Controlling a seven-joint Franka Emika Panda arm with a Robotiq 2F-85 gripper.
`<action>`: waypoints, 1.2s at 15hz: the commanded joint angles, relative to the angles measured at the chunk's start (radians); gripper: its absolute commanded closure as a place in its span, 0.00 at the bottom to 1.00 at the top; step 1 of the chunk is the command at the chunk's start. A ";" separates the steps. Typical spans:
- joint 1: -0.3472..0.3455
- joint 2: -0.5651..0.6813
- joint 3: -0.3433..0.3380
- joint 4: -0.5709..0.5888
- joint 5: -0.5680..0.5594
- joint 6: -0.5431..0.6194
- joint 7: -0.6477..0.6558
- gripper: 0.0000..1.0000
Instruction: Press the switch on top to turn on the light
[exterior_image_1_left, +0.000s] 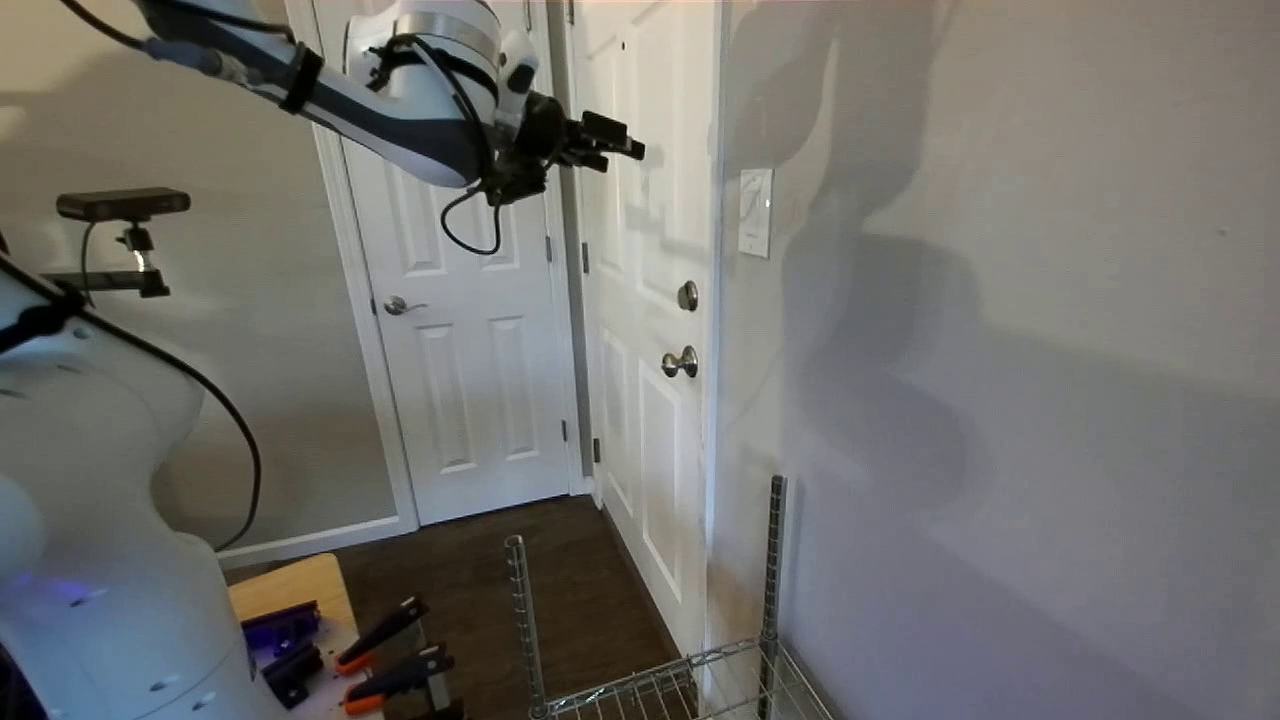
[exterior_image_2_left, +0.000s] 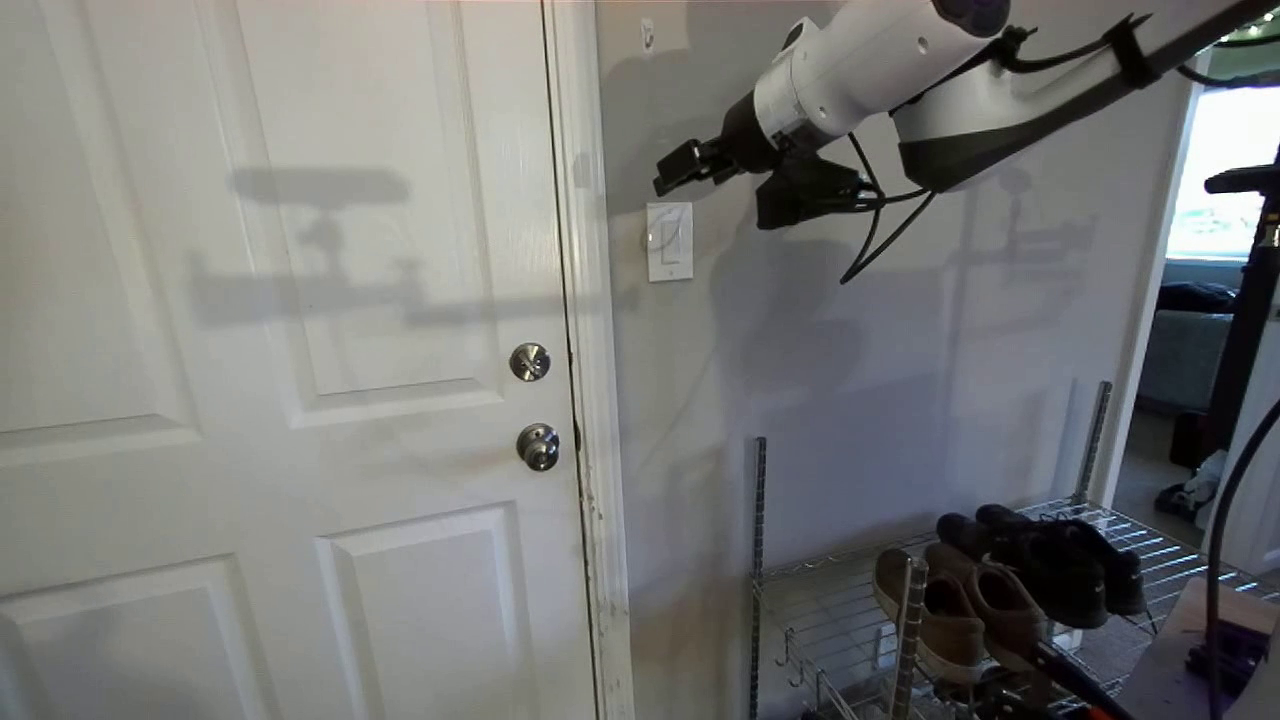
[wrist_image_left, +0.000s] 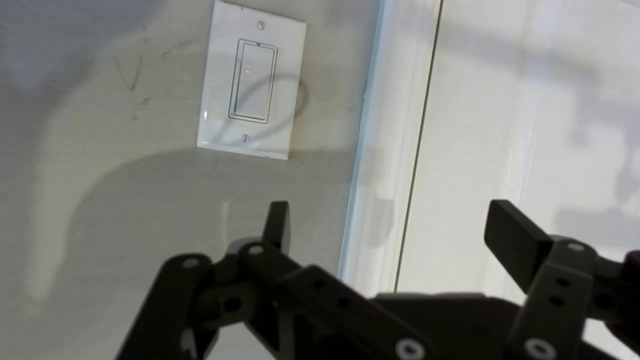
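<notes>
The switch is a white upright plate with a wide rocker on the grey wall beside the door frame. It shows in both exterior views, as the switch (exterior_image_1_left: 756, 213) and the switch plate (exterior_image_2_left: 670, 242). In the wrist view the switch (wrist_image_left: 253, 80) is at the upper left, tilted, with a curved cable shadow across it. My gripper (wrist_image_left: 392, 222) is open and empty, fingers wide apart, with the door frame behind the gap. In an exterior view the gripper (exterior_image_2_left: 676, 170) appears just above the plate. In an exterior view the gripper (exterior_image_1_left: 618, 145) is in the air, apart from the wall.
A white door (exterior_image_2_left: 380, 330) with a deadbolt (exterior_image_2_left: 530, 362) and round knob (exterior_image_2_left: 539, 447) stands beside the switch. A wire rack (exterior_image_2_left: 830, 610) with upright posts and shoes is below. Clamps (exterior_image_1_left: 395, 670) lie by the robot base. A second door (exterior_image_1_left: 470, 350) is behind the arm.
</notes>
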 joint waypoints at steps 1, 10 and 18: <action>0.000 0.000 0.000 0.000 0.000 0.000 0.000 0.00; 0.032 -0.015 0.004 0.197 -0.462 -0.149 0.423 0.00; 0.301 0.076 -0.131 0.066 -0.881 -0.724 0.757 0.00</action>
